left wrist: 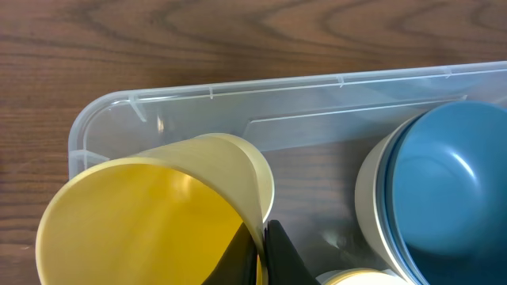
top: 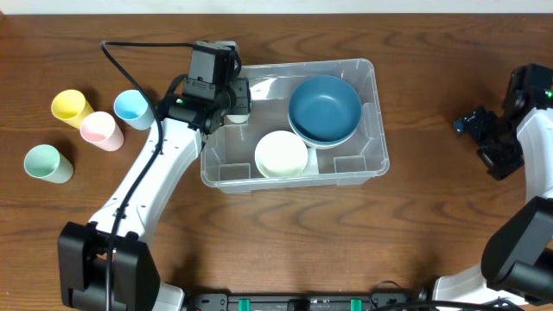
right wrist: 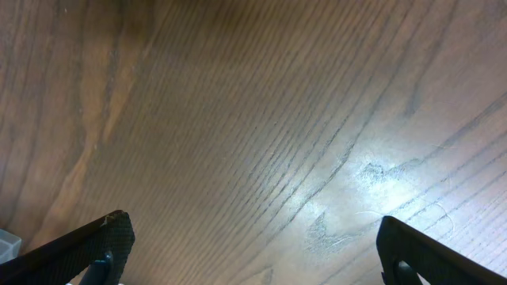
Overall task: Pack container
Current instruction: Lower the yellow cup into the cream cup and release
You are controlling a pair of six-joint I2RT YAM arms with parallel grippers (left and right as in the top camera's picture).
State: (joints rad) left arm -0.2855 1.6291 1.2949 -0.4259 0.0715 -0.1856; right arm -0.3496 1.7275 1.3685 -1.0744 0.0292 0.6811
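Note:
The container [top: 380,142] is a clear plastic bin in the middle of the table. It holds a blue bowl [top: 324,108] stacked on a white one, and a cream bowl [top: 281,154] in front. My left gripper [top: 232,102] hangs over the bin's left end, shut on the wall of a pale yellow cup [left wrist: 158,214]. In the left wrist view the gripper [left wrist: 264,241] has one finger inside the cup's rim and one outside, with the container's far wall [left wrist: 238,91] behind and the blue bowl [left wrist: 451,182] to the right. My right gripper [top: 480,138] stands open over bare wood, wide apart [right wrist: 253,245].
Several cups stand on the table left of the bin: yellow [top: 71,106], pink [top: 101,130], blue [top: 133,109] and green [top: 47,163]. A black cable [top: 130,53] runs over the left arm. The right arm is near the table's right edge.

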